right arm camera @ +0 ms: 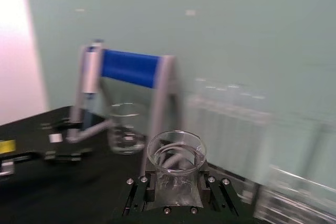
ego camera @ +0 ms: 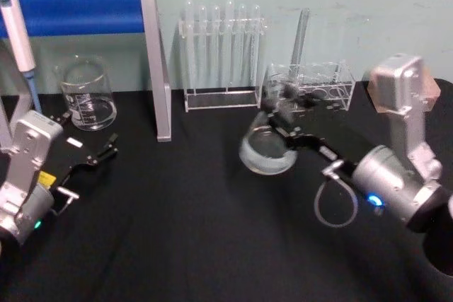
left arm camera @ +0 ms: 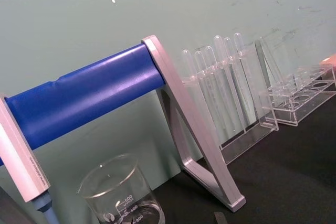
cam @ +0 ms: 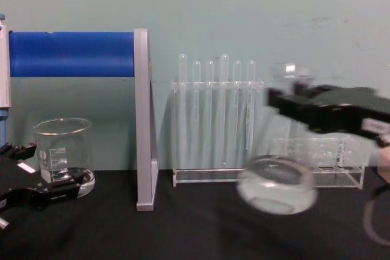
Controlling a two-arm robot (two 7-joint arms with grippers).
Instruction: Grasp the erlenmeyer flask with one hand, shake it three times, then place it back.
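Presently the right gripper (ego camera: 277, 112), jaws clamped on the erlenmeyer flask (ego camera: 265, 152), holds it tilted at three o'clock; the left gripper (ego camera: 106, 150), jaws apart, sits at nine o'clock.

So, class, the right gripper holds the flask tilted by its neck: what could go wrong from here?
1. The right gripper clamps only the narrow neck of the erlenmeyer flask, its wide base hanging tilted; shaking could make the glass slip.
2. The clear rack stands close behind the flask; a swing might strike it.
The left gripper sits near the beaker.
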